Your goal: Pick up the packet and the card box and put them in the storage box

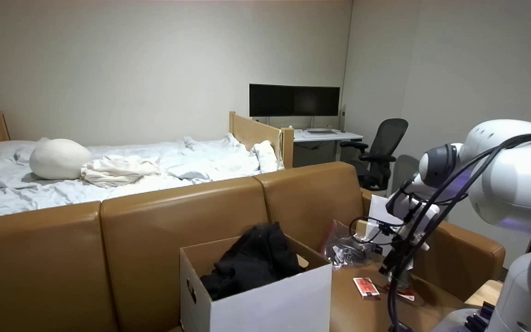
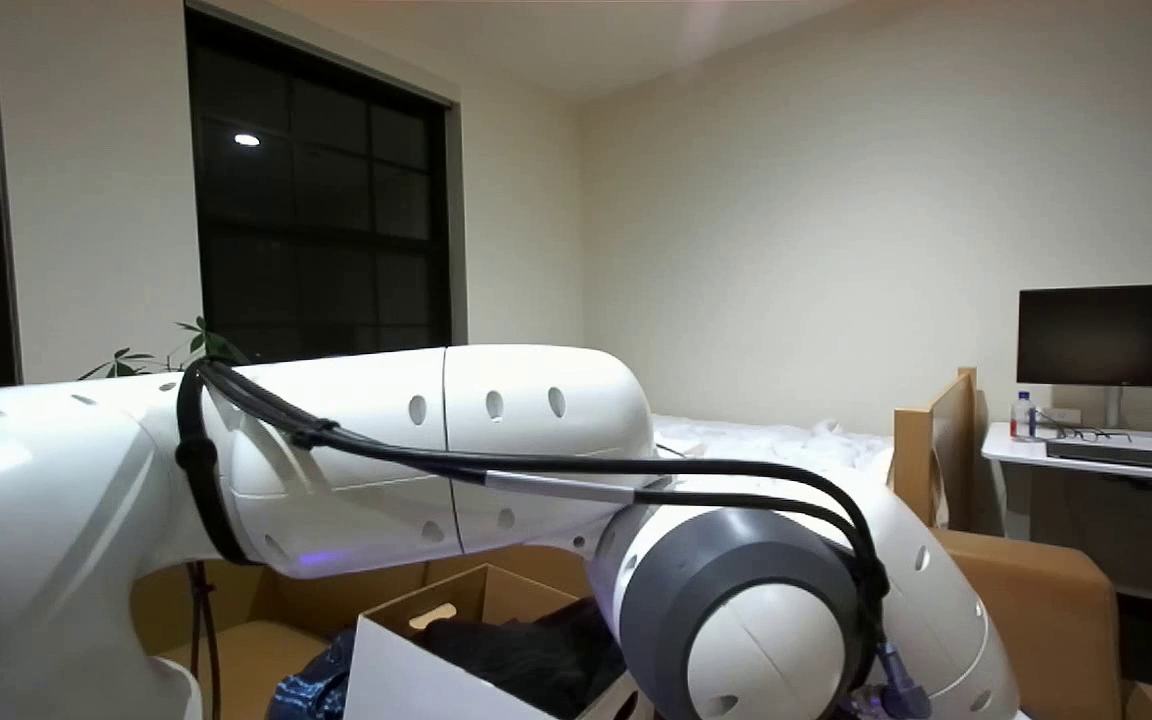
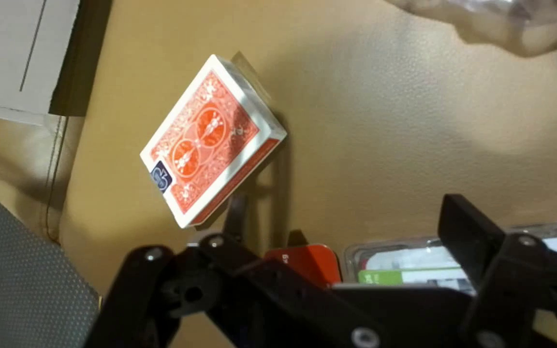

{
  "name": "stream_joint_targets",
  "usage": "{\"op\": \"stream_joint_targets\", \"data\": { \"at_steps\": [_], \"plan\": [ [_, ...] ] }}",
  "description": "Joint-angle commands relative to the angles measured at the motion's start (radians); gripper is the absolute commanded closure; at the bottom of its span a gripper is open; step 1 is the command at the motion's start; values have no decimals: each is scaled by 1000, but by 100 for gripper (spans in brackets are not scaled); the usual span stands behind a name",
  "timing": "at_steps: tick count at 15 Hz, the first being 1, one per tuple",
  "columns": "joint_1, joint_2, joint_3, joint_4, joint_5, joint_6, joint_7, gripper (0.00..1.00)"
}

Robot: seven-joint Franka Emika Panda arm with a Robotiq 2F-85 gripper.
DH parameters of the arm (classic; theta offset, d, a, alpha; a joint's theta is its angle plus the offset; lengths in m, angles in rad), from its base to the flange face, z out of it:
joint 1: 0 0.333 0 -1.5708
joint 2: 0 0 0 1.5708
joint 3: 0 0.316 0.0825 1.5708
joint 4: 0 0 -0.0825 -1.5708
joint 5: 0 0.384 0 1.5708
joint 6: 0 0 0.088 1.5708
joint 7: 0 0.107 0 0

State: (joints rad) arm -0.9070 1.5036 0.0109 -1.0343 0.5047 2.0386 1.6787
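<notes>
storage box (image 1: 270,304): bottom cut off, both exterior views | packet (image 3: 409,263): partly behind pincer (image 3: 345,208), wrist view

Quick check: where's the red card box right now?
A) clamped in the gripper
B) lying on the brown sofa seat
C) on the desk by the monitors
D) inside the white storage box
B: the wrist view shows the card box lying on the brown sofa seat, with the gripper open, and an exterior view shows it outside the storage box.
</notes>
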Motion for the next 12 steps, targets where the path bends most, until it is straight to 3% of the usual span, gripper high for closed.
{"op": "stream_joint_targets", "data": {
  "at_steps": [1,8,11,12],
  "plan": [
    [-59,0,39,2,64,-37,-129,0],
    [-56,-4,47,50,88,-34,-207,0],
    [-59,-4,28,13,118,35,-187,0],
    [-70,-33,42,-51,113,83,-188,0]
  ]
}}
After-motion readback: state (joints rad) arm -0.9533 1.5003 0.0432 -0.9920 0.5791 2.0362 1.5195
